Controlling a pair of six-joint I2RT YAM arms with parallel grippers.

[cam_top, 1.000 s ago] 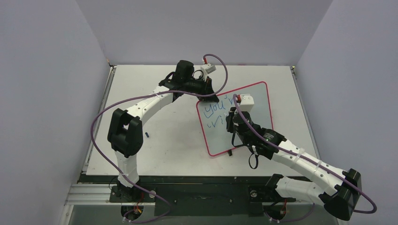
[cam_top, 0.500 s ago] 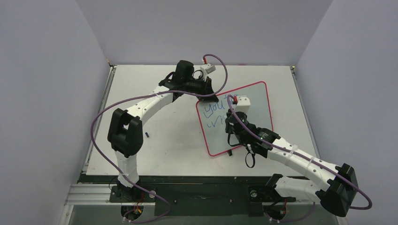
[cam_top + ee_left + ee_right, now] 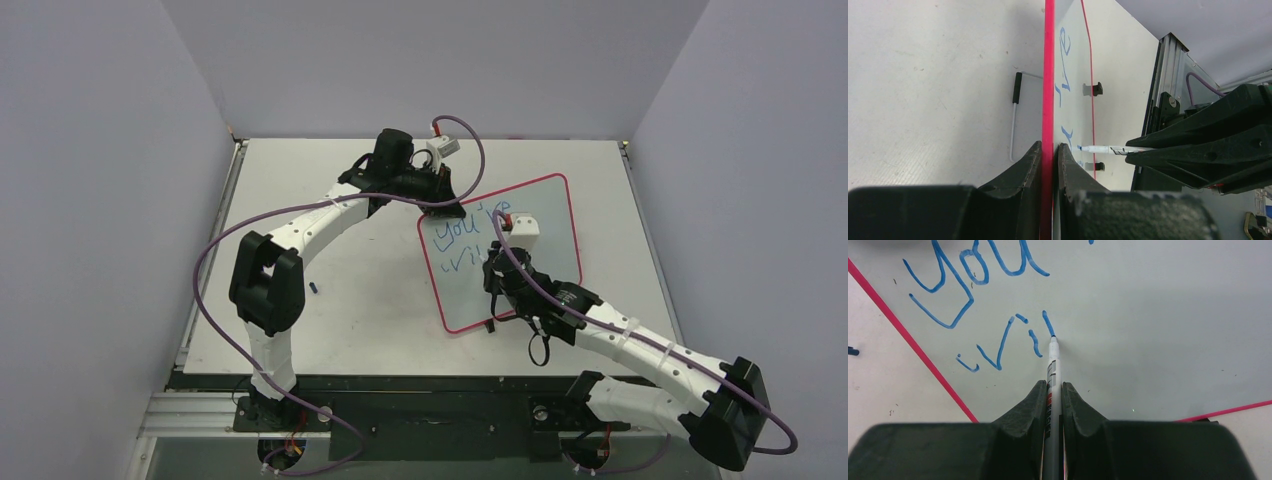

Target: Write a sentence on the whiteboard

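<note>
We read the whiteboard [image 3: 1158, 315] as glossy, smooth white; its frame [image 3: 1048, 75] looks like shiny pink-red plastic. Under it, the table [image 3: 923, 75] is matt and faintly grainy. The right gripper [image 3: 1053, 385] is matt black plastic, the pen [image 3: 1052, 367] barrel smooth plastic, the side rail [image 3: 1162, 65] dull metal.

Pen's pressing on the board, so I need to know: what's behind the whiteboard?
Left wrist view: behind the whiteboard, bare table and a thin pale rod with a black end. The left pincer clamps the frame; its fingers hide the nearest stretch.
</note>
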